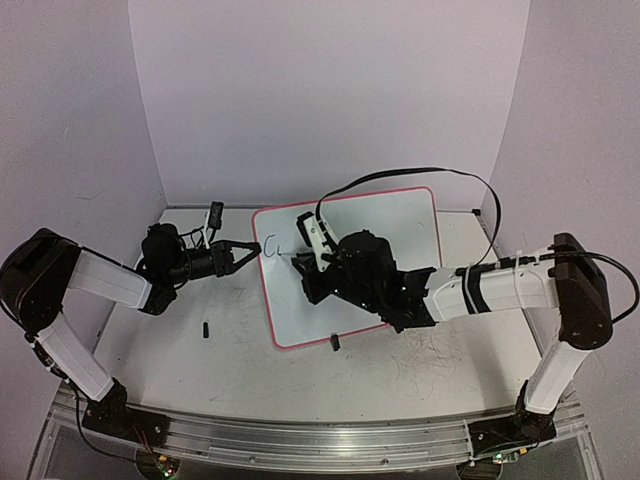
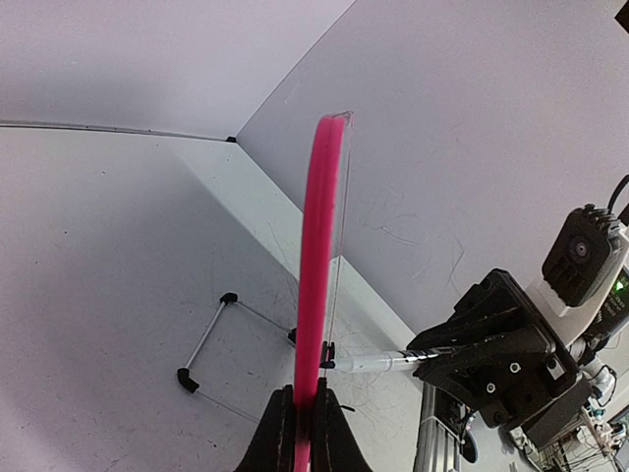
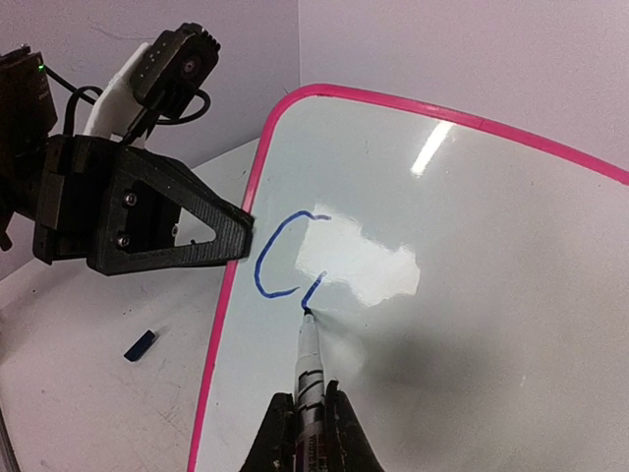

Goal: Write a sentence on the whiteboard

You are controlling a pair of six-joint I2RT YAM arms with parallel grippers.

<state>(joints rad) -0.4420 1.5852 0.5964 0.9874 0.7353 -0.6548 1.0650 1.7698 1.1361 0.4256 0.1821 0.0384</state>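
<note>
Whiteboard [image 1: 400,235]: glossy, rnd corners w/ thin pink rim

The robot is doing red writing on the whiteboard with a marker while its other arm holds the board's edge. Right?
Not quite: the writing is blue, not red; only the rim of the whiteboard is pink. The right wrist view shows it at the marker tip. The rest holds: the right tool grips the marker and the left tool pinches the board's edge.

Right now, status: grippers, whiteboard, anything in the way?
Left gripper shut on whiteboard edge. Right gripper shut on marker, tip on board. Sentence just begun. Nothing obstructing.
</note>
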